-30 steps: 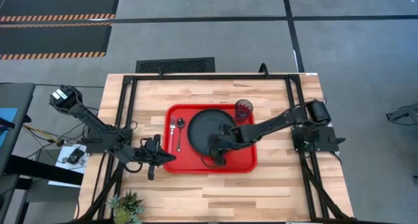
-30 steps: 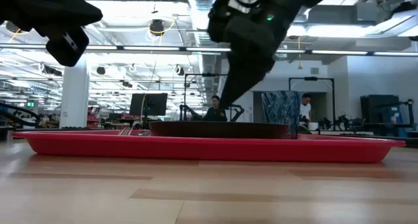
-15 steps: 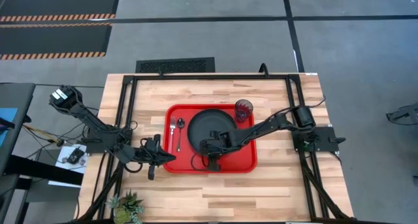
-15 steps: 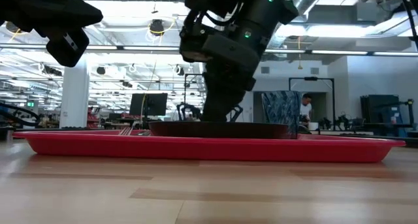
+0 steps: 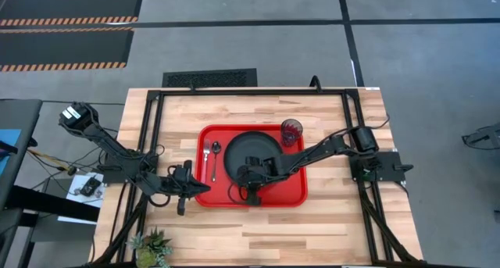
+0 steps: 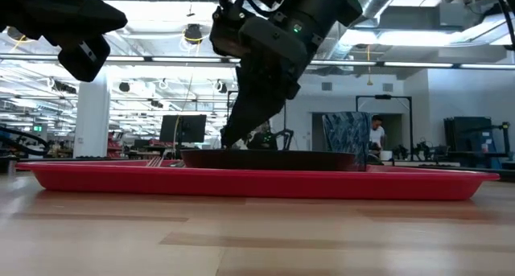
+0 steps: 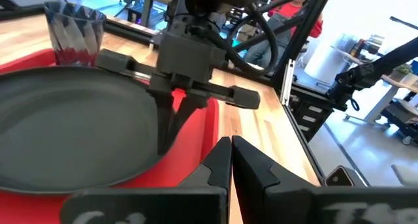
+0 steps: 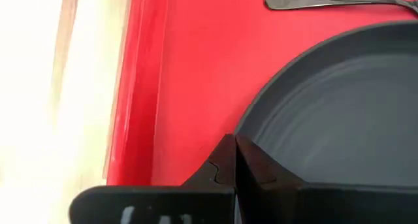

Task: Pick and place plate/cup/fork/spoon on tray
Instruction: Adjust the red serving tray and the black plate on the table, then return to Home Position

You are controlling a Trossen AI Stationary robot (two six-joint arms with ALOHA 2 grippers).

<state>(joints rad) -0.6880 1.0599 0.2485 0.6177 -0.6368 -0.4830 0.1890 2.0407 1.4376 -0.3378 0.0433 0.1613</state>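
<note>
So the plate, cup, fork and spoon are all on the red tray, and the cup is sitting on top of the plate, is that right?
Not quite. The cup stands on the tray itself, beside the plate at the tray's far right corner, as the high view shows. The plate, fork and spoon are on the red tray as you said.

Right claw (image 5: pixel 244 192) moved left across tray (image 5: pixel 293 196), now beside plate (image 5: pixel 254 152) near-left rim.

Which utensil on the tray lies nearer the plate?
The spoon: it lies right beside the plate, while the fork is one place further out.
</note>
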